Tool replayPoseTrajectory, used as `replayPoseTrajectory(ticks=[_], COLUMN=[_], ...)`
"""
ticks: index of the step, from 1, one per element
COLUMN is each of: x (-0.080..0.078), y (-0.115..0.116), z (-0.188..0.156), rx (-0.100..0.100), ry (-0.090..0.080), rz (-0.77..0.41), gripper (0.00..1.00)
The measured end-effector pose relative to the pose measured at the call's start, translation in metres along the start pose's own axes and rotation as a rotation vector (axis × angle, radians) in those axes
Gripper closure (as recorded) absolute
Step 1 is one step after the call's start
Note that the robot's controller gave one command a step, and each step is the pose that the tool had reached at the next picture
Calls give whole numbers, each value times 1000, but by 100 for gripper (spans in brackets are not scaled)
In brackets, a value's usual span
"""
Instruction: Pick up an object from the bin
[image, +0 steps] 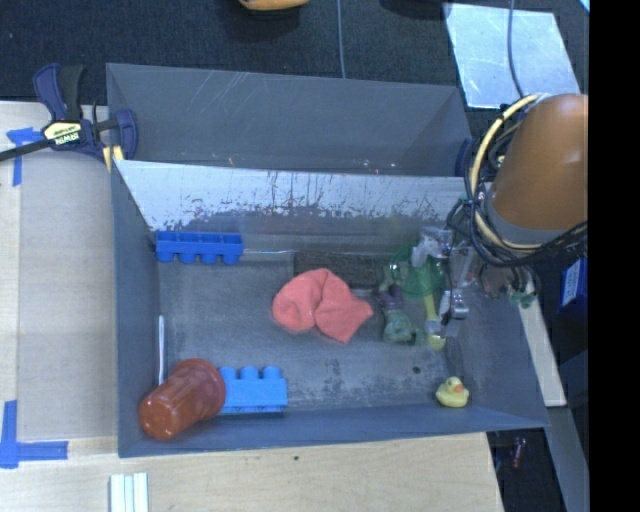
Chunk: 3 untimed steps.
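Camera view, left to right. Lying on side in front-left corner: red-brown cup (182, 400). Sitting by back wall: long blue brick (198, 247). Touching cup: second blue brick (252, 389). Bunching mid-floor: pink cloth (320, 305). Heaping just right of cloth: small green and purple toys (399, 325). Hanging low at heap's right edge: gripper (443, 312); open or closed, cannot tell. Sitting apart near front-right corner: yellow duck (452, 392).
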<state>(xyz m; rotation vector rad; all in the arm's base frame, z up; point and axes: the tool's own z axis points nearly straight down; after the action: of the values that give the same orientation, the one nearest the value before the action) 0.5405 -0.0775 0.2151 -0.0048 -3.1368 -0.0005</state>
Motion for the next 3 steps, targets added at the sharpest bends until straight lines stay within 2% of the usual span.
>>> replayPoseTrajectory(ticks=[1,2,3], x=[-2,-22,-31], y=[1,67,49], z=[-5,19,91], rx=[1,1,3], ry=[-9,-9,-17], rz=[-2,64,15], gripper=[0,0,0])
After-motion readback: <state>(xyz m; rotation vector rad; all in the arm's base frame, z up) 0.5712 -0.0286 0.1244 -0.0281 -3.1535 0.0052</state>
